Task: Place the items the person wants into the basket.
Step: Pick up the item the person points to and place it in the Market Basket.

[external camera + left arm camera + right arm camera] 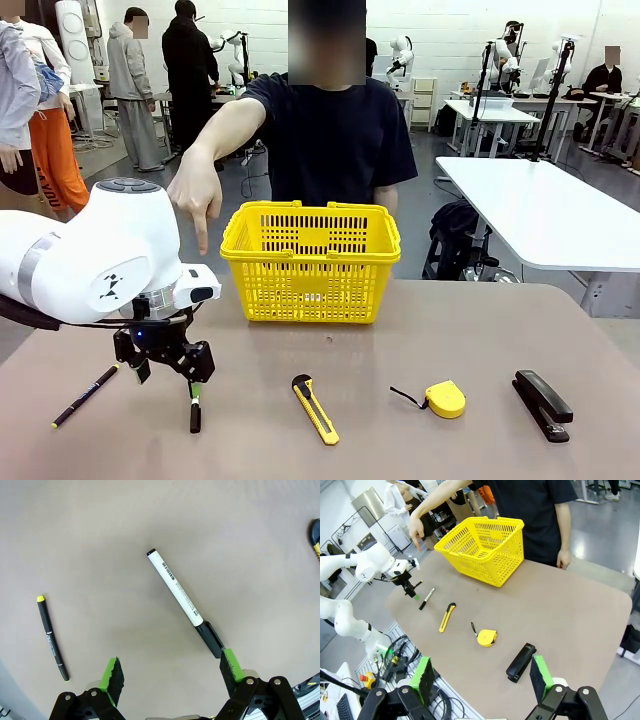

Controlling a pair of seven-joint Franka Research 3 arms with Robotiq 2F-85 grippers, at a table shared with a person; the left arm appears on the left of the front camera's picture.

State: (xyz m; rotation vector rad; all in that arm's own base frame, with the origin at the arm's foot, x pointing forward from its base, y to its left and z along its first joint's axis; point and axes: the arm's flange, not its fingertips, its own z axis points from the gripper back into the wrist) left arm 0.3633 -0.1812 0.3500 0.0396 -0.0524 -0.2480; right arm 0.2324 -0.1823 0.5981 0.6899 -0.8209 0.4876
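— Green pads spread wide on the left gripper [171, 667], nothing clamped between them. Where's the marker [180, 592]?

— Right at the tool. In the left wrist view its black cap end comes up against the pad on the picture's right, and the white barrel slants away ahead of the fingertips. I cannot tell whether cap and pad touch.

— And the pen [51, 637]?

— Flat on the table [400, 340], out past the other finger, clear of it, with its yellow tip pointing away from the gripper.

— Farther out?

— In the front view, the yellow-black box cutter [315, 408] lies beside the marker on the side away from the pen. Beyond that comes the tape measure [445, 398] with its black strap stretched toward the cutter, then the black stapler [542, 404], the farthest from this tool.

— The basket [310, 270]?

— Upright at the far side of the table, across from the left gripper and well apart from it; no tools show through its slotted walls. The person stands behind it, and the person's hand [197, 195] hangs above the left arm, index finger pointing down.

— The right gripper [482, 672]?

— Released too, pads wide apart, hovering high at the table's near edge; the stapler is the closest thing ahead of it.
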